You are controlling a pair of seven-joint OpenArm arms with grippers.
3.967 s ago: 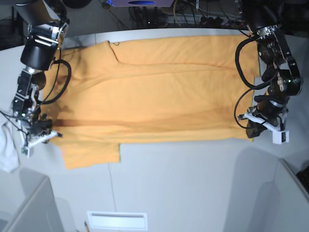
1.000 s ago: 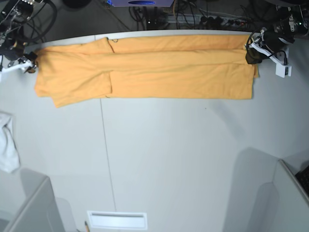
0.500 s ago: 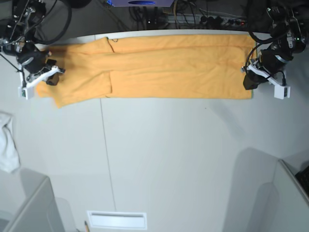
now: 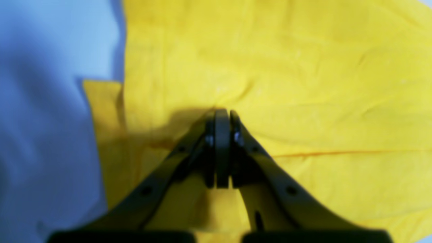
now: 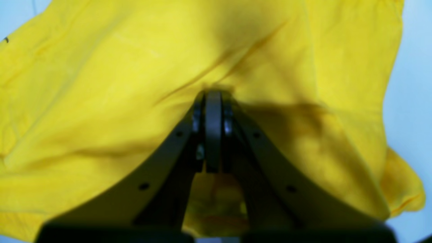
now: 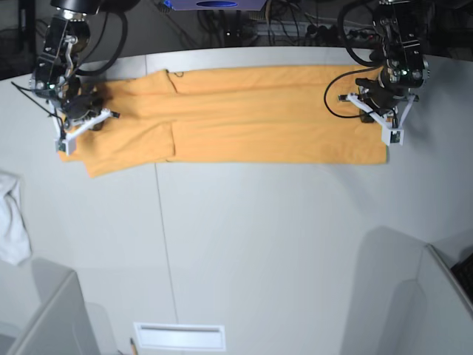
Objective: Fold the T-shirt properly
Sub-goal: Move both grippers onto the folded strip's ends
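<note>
The yellow-orange T-shirt lies folded lengthwise in a long strip along the far side of the table. My left gripper is over its right end, and my right gripper is over its left end by the sleeve. In the left wrist view the gripper is shut, tips down on the fabric. In the right wrist view the gripper is shut too, with creases in the cloth running from its tips. Thin cloth is pinched between each pair of jaws.
A small white cloth lies at the table's left edge. Grey bin walls stand at the near left and near right. A white slotted piece sits at the front edge. Cables lie behind the table.
Both grippers have moved from the strip's outer ends a little inward onto the cloth. The shirt remains a flat long strip.
</note>
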